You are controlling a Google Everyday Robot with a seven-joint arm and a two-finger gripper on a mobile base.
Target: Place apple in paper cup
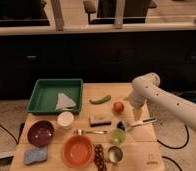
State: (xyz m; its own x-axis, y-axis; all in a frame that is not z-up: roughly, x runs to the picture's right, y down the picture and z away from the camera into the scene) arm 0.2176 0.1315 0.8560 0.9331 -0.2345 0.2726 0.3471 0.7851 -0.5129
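Observation:
The apple (118,106) is a small orange-red fruit lying on the wooden table (151,150), right of centre. The paper cup (65,119) is white and stands upright just below the green tray, well to the left of the apple. My white arm comes in from the right and bends down over the table. The gripper (125,121) hangs just below and to the right of the apple, beyond and to the right of a yellow-green fruit (117,136). Nothing shows in its grasp.
A green tray (41,95) with a white cloth sits at the back left. A green pepper (100,99), a brown bar (99,119), a fork (91,132), a maroon bowl (40,132), an orange bowl (77,150), a blue sponge (35,155), grapes (98,152) and a metal cup (114,154) surround them.

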